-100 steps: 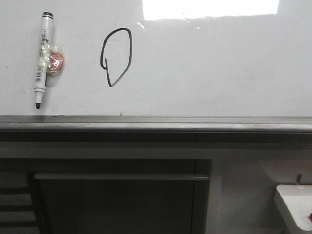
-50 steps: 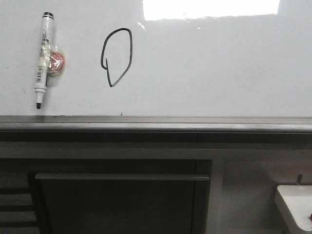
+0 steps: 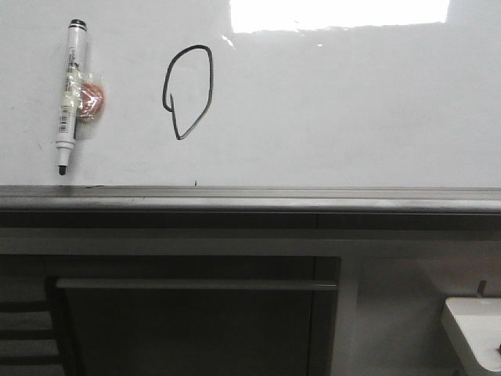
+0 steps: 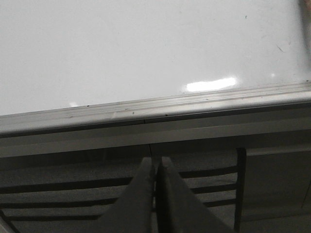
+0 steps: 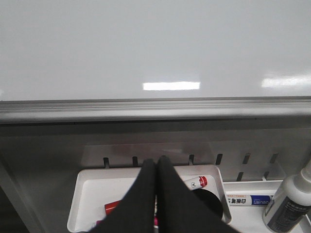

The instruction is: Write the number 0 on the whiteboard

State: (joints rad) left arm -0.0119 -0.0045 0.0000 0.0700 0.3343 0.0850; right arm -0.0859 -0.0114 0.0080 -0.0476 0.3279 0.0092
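Observation:
The number 0 [image 3: 188, 92] is a thin black lopsided loop on the whiteboard [image 3: 337, 110], at upper left in the front view. A white marker pen [image 3: 69, 94] with a black cap hangs to its left, tip down, stuck to a round red piece. Neither gripper shows in the front view. My left gripper [image 4: 155, 162] is shut and empty, below the board's grey ledge [image 4: 155, 109]. My right gripper [image 5: 156, 162] is shut and empty, below the ledge [image 5: 155, 109] and over a white tray [image 5: 92, 187].
The tray holds red-and-white markers [image 5: 197, 182] and a dark round thing. A white bottle [image 5: 289, 201] and a blue-and-white marker are beside it. Part of the tray [image 3: 470, 333] shows at lower right in the front view. A dark frame [image 3: 196, 286] lies under the ledge.
The tray at the lower right of the front view has slipped slightly lower. The loop, the marker and the board have not moved.

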